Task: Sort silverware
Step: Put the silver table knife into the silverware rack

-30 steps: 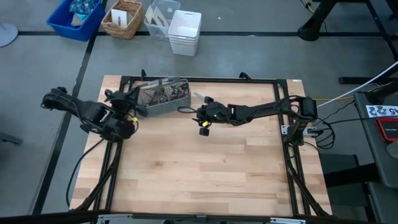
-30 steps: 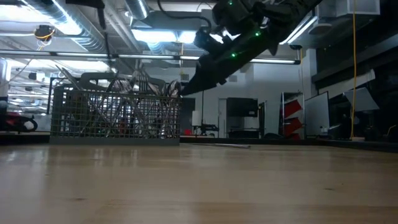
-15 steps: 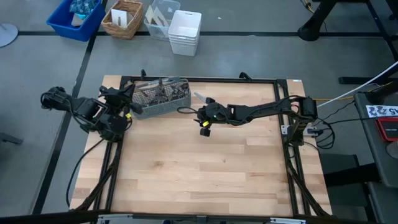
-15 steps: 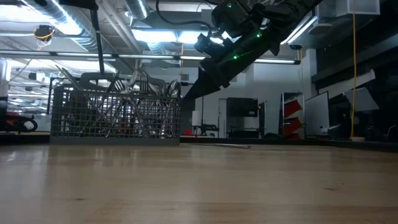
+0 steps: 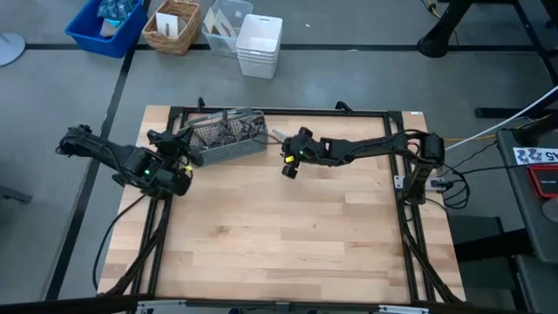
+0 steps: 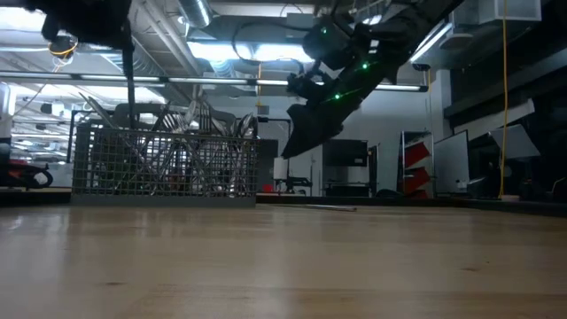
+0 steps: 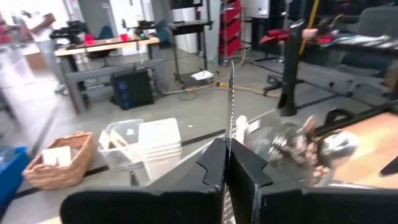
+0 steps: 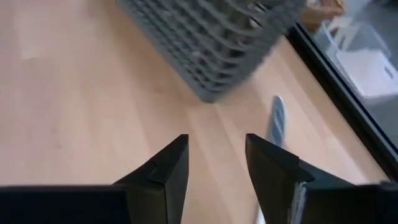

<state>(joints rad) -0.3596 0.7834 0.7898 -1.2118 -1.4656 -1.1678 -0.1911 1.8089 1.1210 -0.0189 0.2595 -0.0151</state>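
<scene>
1. Pale wooden counter point(image 5: 288, 227) fills the middle of the high view, with grey floor around it and a blue bin point(image 5: 106, 24), a wicker basket point(image 5: 173, 26) and white stacked tubs point(image 5: 259, 45) on the floor beyond its far edge.
2. Left claw point(image 5: 174, 157) sits at the counter's left edge, just beside the near left end of the grey mesh caddy point(image 5: 228, 137). Its fingers are pressed together on one thin piece of silverware point(image 7: 231, 102), which stands up straight out of the fingertips in the left wrist view; whether it is a fork, spoon or knife cannot be told.
3. Most of the silverware stands in the caddy, just right of the left claw and left of the right claw, fork tines and spoon bowls sticking up above the mesh in the low view.
4. Right claw point(image 5: 289, 158) hangs above the counter just right of the caddy's right end, fingers partly open and holding nothing.
5. One loose utensil point(image 8: 277, 119) lies flat on the counter just ahead of the right claw, beside the caddy's corner and not touching it.
</scene>
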